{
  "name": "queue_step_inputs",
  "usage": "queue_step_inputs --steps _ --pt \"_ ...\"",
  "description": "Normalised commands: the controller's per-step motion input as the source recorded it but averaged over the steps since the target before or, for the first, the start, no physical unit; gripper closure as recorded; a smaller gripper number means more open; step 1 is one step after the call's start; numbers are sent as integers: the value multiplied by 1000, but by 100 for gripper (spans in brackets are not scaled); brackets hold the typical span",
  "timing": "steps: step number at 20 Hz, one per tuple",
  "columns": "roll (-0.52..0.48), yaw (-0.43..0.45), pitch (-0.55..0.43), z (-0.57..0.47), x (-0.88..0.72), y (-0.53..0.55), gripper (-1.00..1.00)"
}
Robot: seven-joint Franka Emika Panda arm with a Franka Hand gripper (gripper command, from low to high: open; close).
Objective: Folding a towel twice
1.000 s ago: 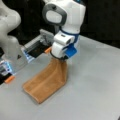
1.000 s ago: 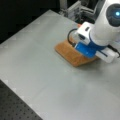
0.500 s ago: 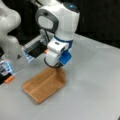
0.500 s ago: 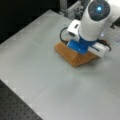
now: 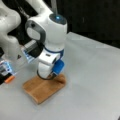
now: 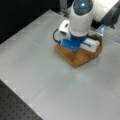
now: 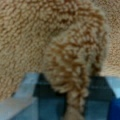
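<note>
the gripper point(image 5: 53, 74) is a little above the towel point(image 5: 42, 88), at the far corner of it in a front view, and the wrist view fills up with fuzzy orange-brown terry. a bunched ridge of towel point(image 7: 75, 67) runs down between the blue fingers point(image 7: 30, 82), so the pincer looks closed to a narrow gap with a pinch of cloth in it, lifted a little off the rest.

the towel sits on the grey table point(image 5: 95, 82), toward a front view's bottom left, and under the arm near a front view's top right point(image 6: 80, 57). it reads as a thick oblong rather than a wide square, with a rounded, doubled-looking edge on the near side, so i judge one fold is already in and the second is under way, with the held corner now being carried across and lowered. i can't count the layers for certain.

for room: in both front views the table is open and bare on the side away from the arm's base, plenty of grey surface point(image 6: 37, 65) to carry cloth across. tighter on a front view's left, where a second white arm point(image 5: 8, 30) and some orange and blue-lit gear point(image 5: 7, 72) stand near the towel's end. the table edge point(image 6: 15, 87) lies well apart from the cloth.
</note>
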Motion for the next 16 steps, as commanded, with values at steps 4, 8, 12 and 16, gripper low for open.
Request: queue_step_inputs --steps 4,8,12,16 --pt "199 60 -182 -100 -119 -193 100" --pt "196 126 -159 -76 -23 -328 100" --pt "186 150 -120 -79 61 -402 100" --pt "148 125 -69 -31 106 -329 100"
